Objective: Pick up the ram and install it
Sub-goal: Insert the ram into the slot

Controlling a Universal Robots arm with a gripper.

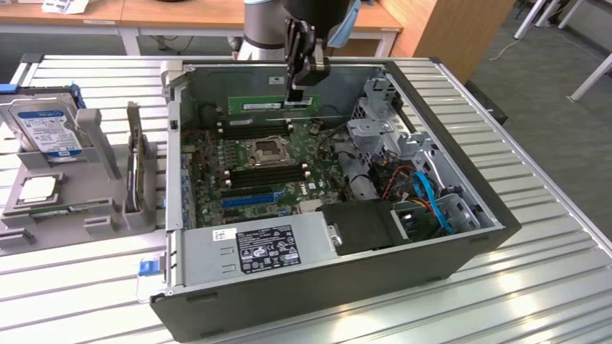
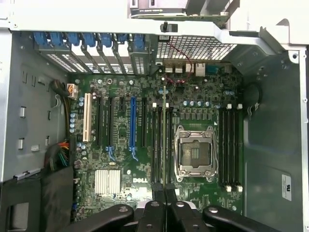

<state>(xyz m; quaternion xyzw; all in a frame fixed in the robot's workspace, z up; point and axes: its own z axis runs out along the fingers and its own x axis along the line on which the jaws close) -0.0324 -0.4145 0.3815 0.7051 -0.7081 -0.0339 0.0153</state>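
In the foreground, an open computer case [image 1: 335, 301] lies on a slatted metal desk [image 1: 535, 287], its labelled power supply [image 1: 258, 247] nearest the exterior camera. Beyond it sits the motherboard, with its bare processor socket [image 1: 265, 151]. Farther back, the gripper [image 1: 298, 93] hangs over the board with its jaws pressed onto the ram [image 1: 258, 105], which is held on edge and above the board rather than in any slot.

The stick looks light, thin and rigid, and is probably easy to crack or scratch. The safest hold appears to be on the flat faces near the upper edge, away from the contact edge, and that seems to be how the jaws have it.

The exterior view shows the ram's long green face. It also shows a grey holder [image 1: 96, 193] with a hard drive [image 1: 43, 129] at the exterior view's left. The wrist view shows the gripper [image 2: 165, 193] and the ram [image 2: 165, 140] only as a thin line. That line runs along the black memory slots [image 2: 158, 145] beside the socket [image 2: 194, 153].
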